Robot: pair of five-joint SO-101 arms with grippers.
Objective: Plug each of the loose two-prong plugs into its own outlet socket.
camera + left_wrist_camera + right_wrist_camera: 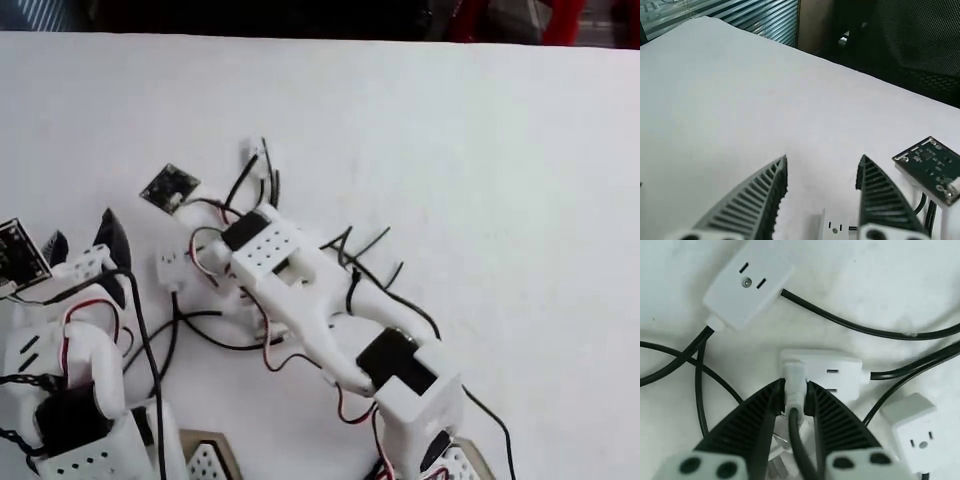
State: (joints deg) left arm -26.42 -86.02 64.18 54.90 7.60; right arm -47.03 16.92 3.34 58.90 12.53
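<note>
Within right claw [795, 386], white plug [793, 374]

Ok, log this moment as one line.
right gripper shut on plug | plug at edge of middle socket | left gripper open, holding nothing

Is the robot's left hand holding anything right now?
No, the left hand stands open over the table, with nothing gripped between its fingers.
</note>
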